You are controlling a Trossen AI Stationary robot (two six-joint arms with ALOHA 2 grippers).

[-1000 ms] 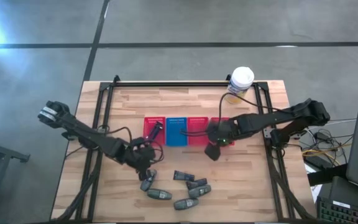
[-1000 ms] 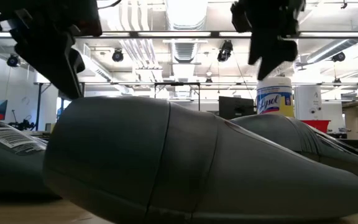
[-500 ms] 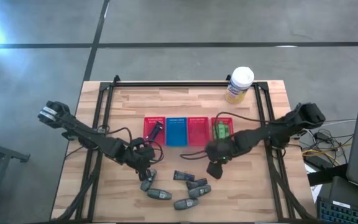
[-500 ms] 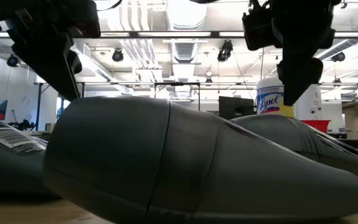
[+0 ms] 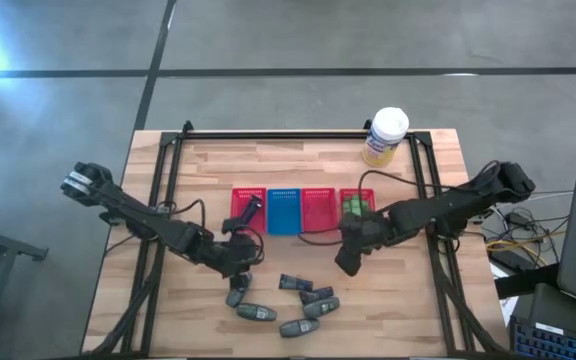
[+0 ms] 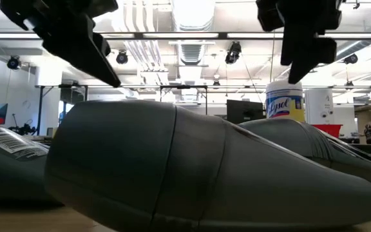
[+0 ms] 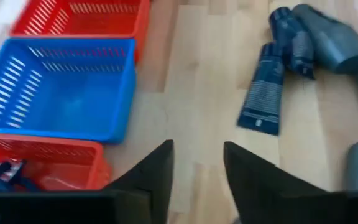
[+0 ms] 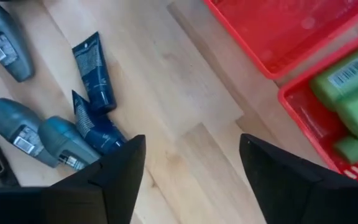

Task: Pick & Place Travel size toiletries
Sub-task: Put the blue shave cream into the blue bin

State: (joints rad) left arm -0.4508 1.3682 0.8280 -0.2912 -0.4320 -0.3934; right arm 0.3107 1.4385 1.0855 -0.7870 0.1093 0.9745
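grey oval bottles (image 5: 268, 308) near left gripper (image 5: 238, 262)

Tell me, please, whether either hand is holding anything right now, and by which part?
Nothing is held: the left hand and the right hand both stand open and empty above the wooden table.

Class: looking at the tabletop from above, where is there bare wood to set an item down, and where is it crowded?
Free: the strip between the basket row and the white-and-yellow canister, and the wood beside the right gripper. Crowded: the front centre, where grey oval bottles and dark tubes cluster near the left gripper.
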